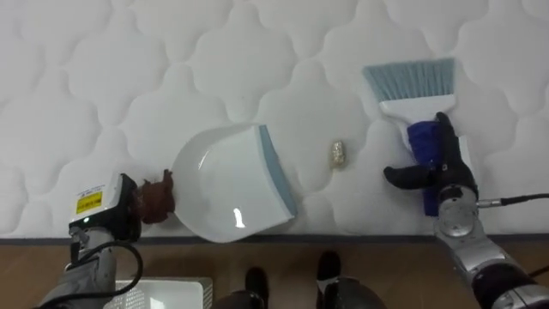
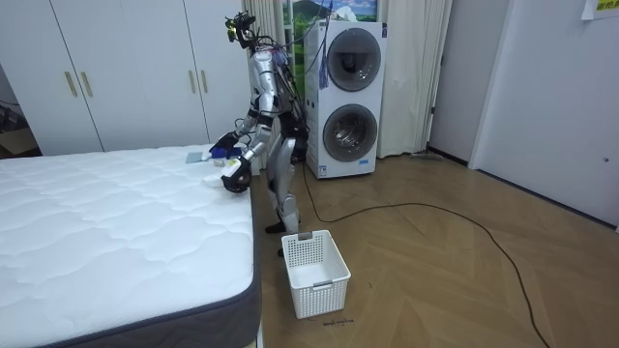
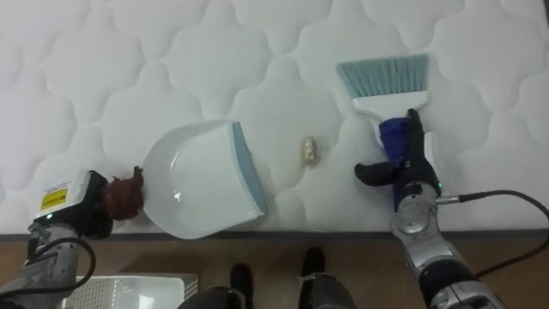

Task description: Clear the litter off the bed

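Observation:
A white dustpan (image 1: 225, 184) with a blue-grey lip lies flat on the white quilted mattress (image 1: 171, 60), near its front edge. My left hand (image 1: 107, 206) is at the dustpan's left end, shut on its brown handle (image 1: 157, 197). A small crumpled scrap of litter (image 1: 337, 154) lies just right of the lip. Further right, my right hand (image 1: 444, 167) is open around the blue handle of a hand brush (image 1: 412, 103), thumb out to the left. The brush's pale blue bristles (image 1: 410, 79) point away from me and rest on the mattress.
I stand bent over the bed's side near its far corner (image 2: 247, 155). A white slatted basket (image 2: 314, 271) (image 1: 167, 292) stands on the wood floor by the bed, also seen below my left arm. Stacked washing machines (image 2: 348, 101) are behind me.

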Controlling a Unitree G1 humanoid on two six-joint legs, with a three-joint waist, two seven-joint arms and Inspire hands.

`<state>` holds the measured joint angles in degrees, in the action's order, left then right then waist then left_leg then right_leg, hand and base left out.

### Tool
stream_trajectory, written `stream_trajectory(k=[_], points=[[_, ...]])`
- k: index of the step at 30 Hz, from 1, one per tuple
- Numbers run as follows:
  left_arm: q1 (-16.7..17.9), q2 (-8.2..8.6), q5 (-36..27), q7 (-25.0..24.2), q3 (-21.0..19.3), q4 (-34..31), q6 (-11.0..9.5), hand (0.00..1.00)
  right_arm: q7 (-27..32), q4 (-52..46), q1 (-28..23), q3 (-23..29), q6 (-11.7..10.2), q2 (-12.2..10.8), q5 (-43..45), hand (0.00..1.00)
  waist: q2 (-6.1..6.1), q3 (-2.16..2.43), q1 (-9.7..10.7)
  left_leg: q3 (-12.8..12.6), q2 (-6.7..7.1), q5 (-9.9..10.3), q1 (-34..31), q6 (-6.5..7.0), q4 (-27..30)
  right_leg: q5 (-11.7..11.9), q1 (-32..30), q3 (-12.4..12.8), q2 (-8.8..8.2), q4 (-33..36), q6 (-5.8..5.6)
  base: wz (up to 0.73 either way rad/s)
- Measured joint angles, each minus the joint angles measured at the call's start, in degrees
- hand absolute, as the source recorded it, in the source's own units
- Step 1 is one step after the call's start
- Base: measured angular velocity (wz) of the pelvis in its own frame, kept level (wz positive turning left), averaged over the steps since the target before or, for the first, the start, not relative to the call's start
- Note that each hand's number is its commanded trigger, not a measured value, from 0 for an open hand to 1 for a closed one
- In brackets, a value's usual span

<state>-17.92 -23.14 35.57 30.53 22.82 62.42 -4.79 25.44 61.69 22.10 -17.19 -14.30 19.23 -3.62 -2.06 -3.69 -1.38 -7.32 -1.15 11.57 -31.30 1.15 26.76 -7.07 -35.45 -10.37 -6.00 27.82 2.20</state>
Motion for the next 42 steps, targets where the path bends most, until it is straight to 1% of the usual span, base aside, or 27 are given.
stream_trajectory(k=[3, 6, 8, 13, 15, 17, 19, 20, 21, 26, 33, 36, 38, 42], points=[[-0.02, 0.0, 0.0, -0.35, 0.0, -0.66, 0.3, 1.0, 0.08, 0.18, -0.65, 0.0, 0.07, 0.64, 1.14, 0.0, 0.01, 0.01, -0.03, 0.02, 0.06, 0.01, -0.09, 0.15, 0.01, -0.08, 0.28, -0.73, -0.04, -0.01, -0.12, 0.11], [-0.01, 0.0, 0.01, -0.41, 0.0, -0.92, 0.57, 1.0, 0.48, 0.43, -0.85, 0.0, 0.07, 0.7, 1.57, 0.0, 0.01, 0.03, -0.01, 0.24, 0.05, 0.0, -0.29, 0.2, 0.06, -0.09, 0.34, -1.03, -0.07, -0.15, -0.12, 0.06], [0.0, 0.0, 0.02, -0.41, 0.0, -1.25, 0.66, 1.0, 1.06, 0.58, -1.15, -0.02, 0.05, 0.7, 1.86, 1.0, -0.04, 0.1, 0.05, 0.65, 0.05, -0.01, -0.46, 0.2, 0.09, -0.09, 0.37, -1.41, -0.05, -0.21, -0.12, 0.07], [0.02, 0.0, 0.03, -0.42, 0.0, -1.98, 0.86, 1.0, 2.19, 0.93, -1.38, 0.01, 0.05, 0.78, 1.88, 1.0, -0.09, 0.16, 0.17, 1.21, 0.06, -0.01, -0.55, 0.21, 0.44, -0.14, 0.68, -1.97, -0.1, -0.11, -0.09, 0.05], [0.07, 0.04, 0.06, -0.49, 0.05, -1.98, 1.04, 1.0, 2.79, 1.45, -1.35, 0.38, 0.05, 1.26, 1.95, 1.0, -0.08, 0.17, 0.46, 1.38, 0.08, -0.01, -0.46, 0.21, 0.6, -0.27, 1.01, -2.34, -0.2, -0.09, -0.06, 0.07], [0.62, 0.06, 0.08, -1.14, 0.05, -1.98, 1.28, 1.0, 3.09, 3.11, -1.3, 0.53, 0.09, 2.3, 1.95, 1.0, -0.02, 0.5, 0.66, 1.59, 0.07, -0.01, -0.04, 0.21, 0.65, -0.4, 1.63, -2.49, -0.19, -0.13, -0.09, 0.06], [1.08, 0.07, 0.06, -1.47, 0.05, -1.98, 1.81, 1.0, 3.3, 4.08, -1.39, 0.48, 0.33, 2.46, 1.93, 1.0, -0.07, 0.58, 0.84, 1.79, 0.07, -0.01, 0.47, 0.2, 0.64, -0.51, 2.25, -2.55, -0.12, -0.17, -0.09, 0.05], [1.32, 0.07, 0.02, -1.59, 0.06, -1.97, 2.03, 1.0, 3.39, 4.86, -1.38, 0.49, 0.81, 2.46, 1.88, 1.0, -0.07, 0.6, 0.85, 1.85, 0.05, -0.01, 0.77, 0.2, 0.62, -0.56, 2.54, -2.54, -0.08, -0.16, -0.06, 0.05], [1.42, 0.07, -0.02, -1.79, 0.06, -1.97, 2.15, 1.0, 3.21, 5.65, -1.49, 0.46, 1.84, 2.45, 1.79, 1.0, -0.09, 0.61, 0.85, 1.9, 0.03, -0.01, 0.94, 0.19, 0.64, -0.6, 2.72, -2.54, -0.05, -0.13, -0.04, 0.0], [1.36, 0.07, -0.04, -2.16, 0.05, -1.97, 2.25, 1.0, 2.2, 6.29, -2.6, 0.45, 2.37, 2.44, 1.55, 1.0, -0.14, 0.64, 1.06, 1.89, -0.02, -0.01, 0.92, 0.19, 0.75, -0.6, 2.72, -2.47, 0.0, -0.1, -0.03, 0.0], [1.38, 0.07, 0.01, -2.23, 0.05, -1.97, 2.25, 1.0, 1.61, 6.56, -3.12, 0.48, 2.45, 2.33, 0.73, 1.0, -0.14, 0.64, 1.09, 1.85, -0.02, 0.0, 0.91, 0.18, 0.86, -0.6, 2.68, -2.32, 0.04, -0.08, -0.03, 0.0], [1.38, 0.07, -0.07, -2.24, 0.05, -1.96, 2.27, 1.0, 1.24, 6.41, -3.25, 0.46, 2.52, 2.02, -2.38, 1.0, -0.15, 0.64, 1.03, 1.83, -0.03, 0.0, 0.93, 0.18, 0.81, -0.6, 2.65, -1.91, 0.13, -0.11, -0.03, 0.0], [1.38, 0.29, -0.05, -2.23, 0.05, -1.96, 2.3, 1.0, 1.04, 6.41, -3.27, 0.49, 2.46, 1.61, -5.22, 1.0, -0.15, 0.64, 1.07, 1.63, -0.07, 0.01, 1.0, 0.18, 0.8, -0.59, 2.65, -1.73, 0.15, -0.1, -0.03, 0.0], [1.44, 0.95, 0.05, -2.22, 0.02, -1.94, 2.3, 1.0, 0.17, 6.58, -3.42, 0.63, 2.46, 1.59, -6.84, 1.0, -0.15, 0.64, 1.0, 1.36, -0.01, 0.01, 1.29, 0.19, 0.57, -0.58, 2.65, -1.35, 0.15, -0.07, -0.05, -0.02]])
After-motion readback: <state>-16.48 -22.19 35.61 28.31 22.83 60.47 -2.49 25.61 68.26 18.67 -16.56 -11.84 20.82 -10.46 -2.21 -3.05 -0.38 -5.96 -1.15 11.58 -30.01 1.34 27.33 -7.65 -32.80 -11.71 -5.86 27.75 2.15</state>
